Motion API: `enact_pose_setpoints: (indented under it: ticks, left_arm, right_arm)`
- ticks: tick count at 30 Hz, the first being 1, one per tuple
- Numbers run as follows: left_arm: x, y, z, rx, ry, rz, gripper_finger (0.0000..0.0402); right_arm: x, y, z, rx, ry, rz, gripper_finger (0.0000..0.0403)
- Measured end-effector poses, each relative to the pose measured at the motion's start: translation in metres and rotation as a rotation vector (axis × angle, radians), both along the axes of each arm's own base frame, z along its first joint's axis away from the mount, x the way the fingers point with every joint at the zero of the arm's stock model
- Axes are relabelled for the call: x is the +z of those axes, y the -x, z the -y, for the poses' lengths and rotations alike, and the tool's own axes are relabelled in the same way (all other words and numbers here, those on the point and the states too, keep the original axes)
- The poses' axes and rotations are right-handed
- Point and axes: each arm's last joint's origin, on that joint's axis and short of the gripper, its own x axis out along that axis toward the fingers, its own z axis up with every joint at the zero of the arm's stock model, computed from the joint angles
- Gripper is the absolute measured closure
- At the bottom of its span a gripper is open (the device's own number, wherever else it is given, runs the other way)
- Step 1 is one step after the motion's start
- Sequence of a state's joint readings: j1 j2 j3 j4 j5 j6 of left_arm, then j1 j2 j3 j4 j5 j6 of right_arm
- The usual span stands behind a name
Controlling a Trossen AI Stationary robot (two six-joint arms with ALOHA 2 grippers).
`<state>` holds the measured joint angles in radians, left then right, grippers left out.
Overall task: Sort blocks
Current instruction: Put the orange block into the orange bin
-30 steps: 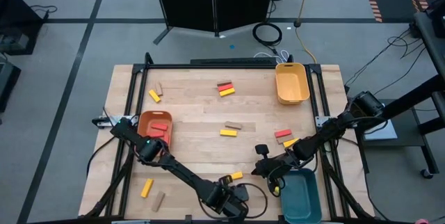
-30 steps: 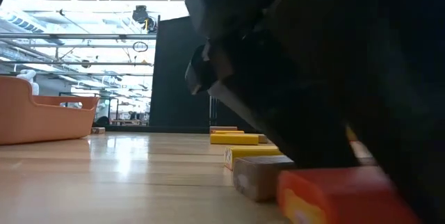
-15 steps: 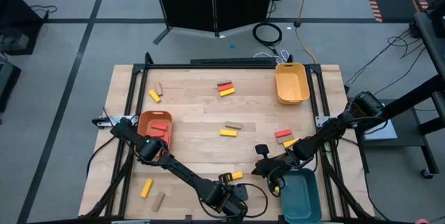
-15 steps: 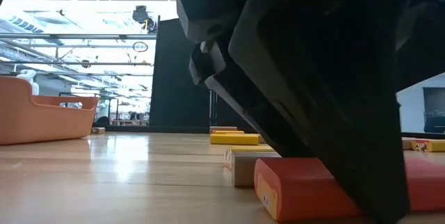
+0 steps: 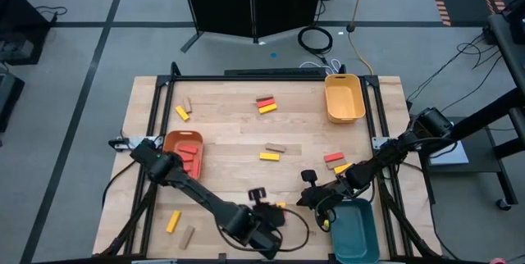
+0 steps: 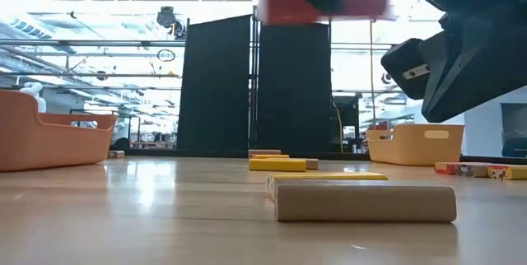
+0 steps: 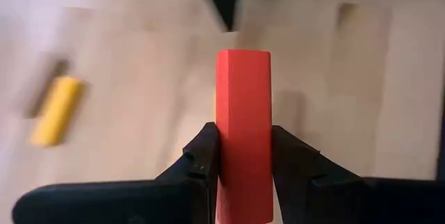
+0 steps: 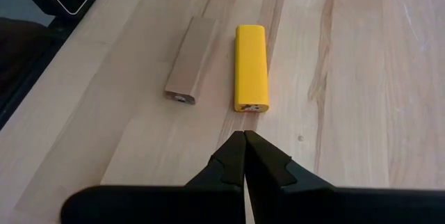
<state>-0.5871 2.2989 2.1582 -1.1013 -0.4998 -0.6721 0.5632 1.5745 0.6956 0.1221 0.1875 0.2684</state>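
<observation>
red block (image 7: 243, 133) clamped between the left gripper (image 7: 243, 156)'s fingers, lifted clear of the wooden table (image 5: 230, 133) near its front edge — the orange tray (image 5: 182, 150) sits to the far left. right gripper (image 8: 244, 156) hangs pinched shut and empty at front right, beside the teal tray (image 5: 358, 228), with a yellow block (image 8: 251, 67) and tan block (image 8: 191, 59) ahead.

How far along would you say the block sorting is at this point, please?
Early. Done: about three red blocks lie in the orange tray. In hand: the left gripper is shut on a red block, lifted off the table. Left: yellow, red and tan blocks lie scattered on the wood; the yellow tray looks empty. The right gripper hangs shut near a yellow block.
</observation>
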Motion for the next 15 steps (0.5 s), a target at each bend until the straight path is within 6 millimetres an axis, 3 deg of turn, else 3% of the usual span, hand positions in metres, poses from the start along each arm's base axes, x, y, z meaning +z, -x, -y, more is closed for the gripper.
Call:
enact_pose_setpoints:
  ticks: [3,10,15]
  left_arm:
    - [0.024,0.018,-0.011,0.034,-0.084,-0.018,0.0319]
    - [0.054,0.053,-0.039,0.126,-0.282,-0.137,0.0319]
    - [0.076,0.074,-0.063,0.109,-0.308,-0.124,0.0319]
  right_arm:
    - [0.000,0.000,0.000,0.000,0.000,0.000,0.0403]
    - [0.000,-0.001,0.002,-0.017,0.023,0.014,0.0403]
    - [0.001,-0.006,0.009,-0.022,0.046,0.028,0.0403]
